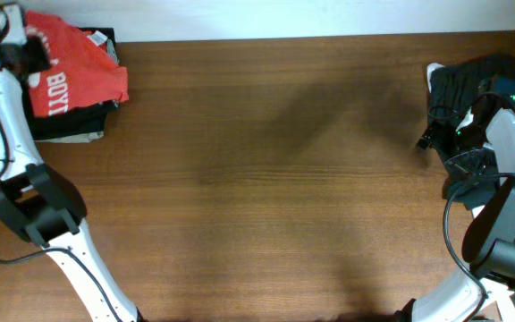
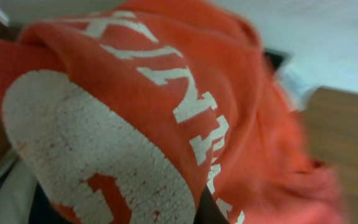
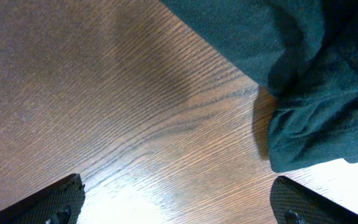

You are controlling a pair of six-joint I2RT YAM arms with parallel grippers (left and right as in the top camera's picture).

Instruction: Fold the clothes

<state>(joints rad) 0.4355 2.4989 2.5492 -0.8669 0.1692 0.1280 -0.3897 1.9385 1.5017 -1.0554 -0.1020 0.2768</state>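
The red-orange T-shirt [image 1: 74,72] with white lettering lies bunched on a stack of black garments [image 1: 65,121] at the table's far left corner. My left gripper [image 1: 27,49] is at the shirt's left edge. The shirt [image 2: 166,99] fills the left wrist view, draped over the jaws. Only a dark finger part [image 2: 211,210] shows, at the middle, so the gripper looks shut on the fabric. A black garment [image 1: 472,80] lies at the far right edge. My right gripper [image 1: 429,136] hangs open and empty [image 3: 179,196] over bare wood, just short of that garment's hem [image 3: 316,81].
The brown wooden table [image 1: 275,179] stretches between the two piles. A white surface [image 3: 353,180] shows under the right garment at the table's edge. A pale grey cloth [image 2: 5,193] lies under the red shirt.
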